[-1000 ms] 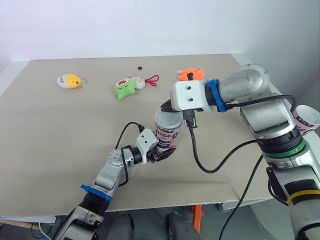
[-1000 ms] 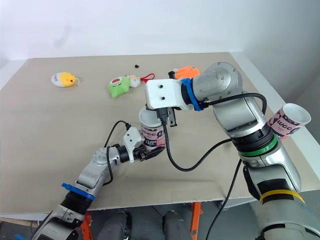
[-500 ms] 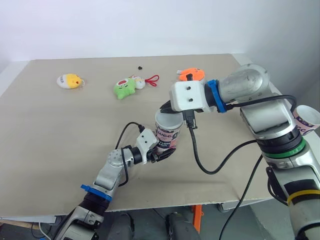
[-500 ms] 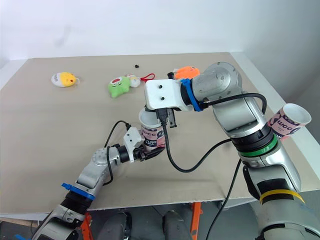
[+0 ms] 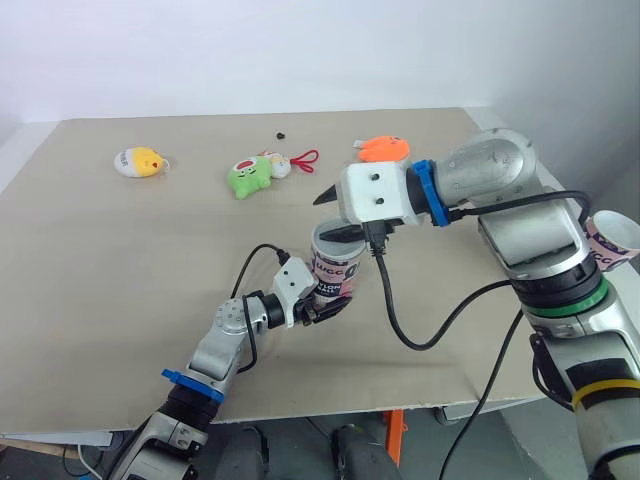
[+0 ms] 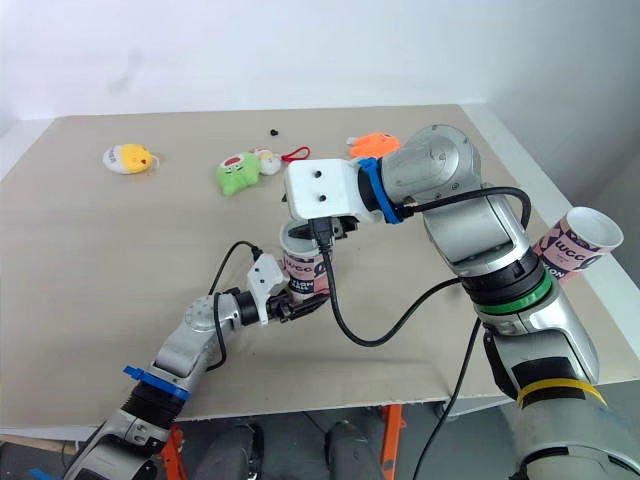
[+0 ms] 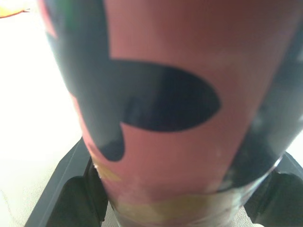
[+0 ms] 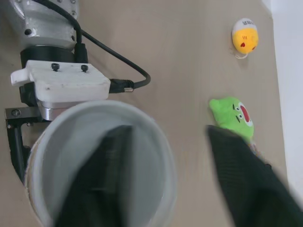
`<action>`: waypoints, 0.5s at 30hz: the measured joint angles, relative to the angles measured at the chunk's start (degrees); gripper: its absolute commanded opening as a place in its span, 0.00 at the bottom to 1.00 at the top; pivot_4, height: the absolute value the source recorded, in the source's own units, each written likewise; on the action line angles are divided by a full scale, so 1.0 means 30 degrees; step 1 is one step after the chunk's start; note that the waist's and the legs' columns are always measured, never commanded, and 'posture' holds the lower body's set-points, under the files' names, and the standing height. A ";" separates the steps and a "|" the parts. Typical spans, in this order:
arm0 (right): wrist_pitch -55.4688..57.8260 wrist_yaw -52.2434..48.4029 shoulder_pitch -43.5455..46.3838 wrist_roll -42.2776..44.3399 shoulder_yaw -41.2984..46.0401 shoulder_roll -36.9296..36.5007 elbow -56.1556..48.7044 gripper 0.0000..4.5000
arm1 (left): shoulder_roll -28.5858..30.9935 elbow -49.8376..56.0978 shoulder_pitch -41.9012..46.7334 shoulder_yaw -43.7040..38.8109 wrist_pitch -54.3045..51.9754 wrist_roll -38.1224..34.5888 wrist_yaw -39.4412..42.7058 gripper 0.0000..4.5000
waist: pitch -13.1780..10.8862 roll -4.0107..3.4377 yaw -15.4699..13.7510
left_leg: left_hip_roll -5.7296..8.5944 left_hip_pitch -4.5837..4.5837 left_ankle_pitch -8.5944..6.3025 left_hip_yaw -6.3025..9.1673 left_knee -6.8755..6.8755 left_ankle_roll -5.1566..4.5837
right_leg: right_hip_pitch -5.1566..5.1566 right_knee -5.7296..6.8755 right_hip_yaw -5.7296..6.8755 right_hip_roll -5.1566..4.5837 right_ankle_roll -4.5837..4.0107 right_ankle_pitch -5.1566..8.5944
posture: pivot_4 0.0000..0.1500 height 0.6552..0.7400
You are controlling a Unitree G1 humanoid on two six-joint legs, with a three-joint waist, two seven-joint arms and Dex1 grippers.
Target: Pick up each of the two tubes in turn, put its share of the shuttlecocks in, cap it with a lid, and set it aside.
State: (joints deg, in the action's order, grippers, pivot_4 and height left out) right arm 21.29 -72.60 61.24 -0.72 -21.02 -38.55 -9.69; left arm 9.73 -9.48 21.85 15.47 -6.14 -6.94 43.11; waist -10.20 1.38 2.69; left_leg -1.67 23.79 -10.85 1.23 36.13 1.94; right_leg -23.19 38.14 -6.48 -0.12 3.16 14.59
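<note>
1. Beige table (image 5: 100,280) extends back to a plain white wall (image 5: 250,50).
2. Tube (image 5: 337,262): stands upright near the front centre of the table, open mouth facing up. Its label is pink and black.
3. Left gripper (image 5: 325,306): clamped on the lower part of the tube. In the left wrist view, its black fingers (image 7: 66,194) press against both sides of the tube wall.
4. Right gripper (image 5: 332,215): positioned just above the tube mouth, pincer spread wide and holding nothing.
5. In the right wrist view, one of the right gripper's fingers (image 8: 102,179) lies over the open mouth. The other is outside the rim, on the side toward the green toy (image 8: 233,116).
6. Second tube (image 5: 612,243): at the robot's far right, past the table's right edge, tilted with its mouth upward. What supports it cannot be determined.
7. Far part of the table, well apart from the held tube:
   - yellow toy (image 5: 140,161) toward the left;
   - green toy, with a small white toy (image 5: 280,164) just beside it;
   - orange toy (image 5: 383,148) behind the right arm.
</note>
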 measured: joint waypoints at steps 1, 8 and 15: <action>-0.0002 0.0053 0.0053 0.0014 0.0036 0.0002 -0.0004 0.98 | 0.0000 -0.0001 -0.0001 0.0002 0.0000 0.0005 0.0001 0.66 | 0.0000 0.0000 0.0000 | 0.0000 0.0000 0.0000 0.0002 0.0000 0.0000 | 0.0001 0.0000 0.0003 0.0000 -0.0001 0.0000 | 1.00 1.00; -0.0070 0.0325 0.0516 0.0232 0.0143 0.0233 0.0204 0.98 | 0.0003 0.0013 -0.0012 0.0000 -0.0016 0.0000 0.0008 0.66 | 0.0000 0.0000 0.0002 | 0.0002 0.0001 0.0000 0.0001 -0.0001 0.0000 | -0.0002 0.0000 0.0003 -0.0002 0.0000 -0.0001 | 1.00 1.00; 0.0242 0.0820 0.1895 0.1233 0.1443 0.0376 0.0417 0.98 | 0.0001 0.0060 -0.0014 0.0010 -0.0079 -0.0002 0.0027 0.66 | 0.0001 0.0002 -0.0001 | 0.0004 0.0001 0.0000 0.0006 -0.0013 0.0000 | 0.0001 -0.0003 0.0007 -0.0006 -0.0001 0.0004 | 1.00 1.00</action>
State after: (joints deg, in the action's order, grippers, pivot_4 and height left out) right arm 22.01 -70.14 66.92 2.98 -16.69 -37.42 -8.43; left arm 9.73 -9.30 21.81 15.50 -6.37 -6.94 43.19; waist -10.20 1.38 2.69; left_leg -1.66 23.79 -10.85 1.25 36.09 1.94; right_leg -23.18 38.13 -6.46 -0.14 3.16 14.60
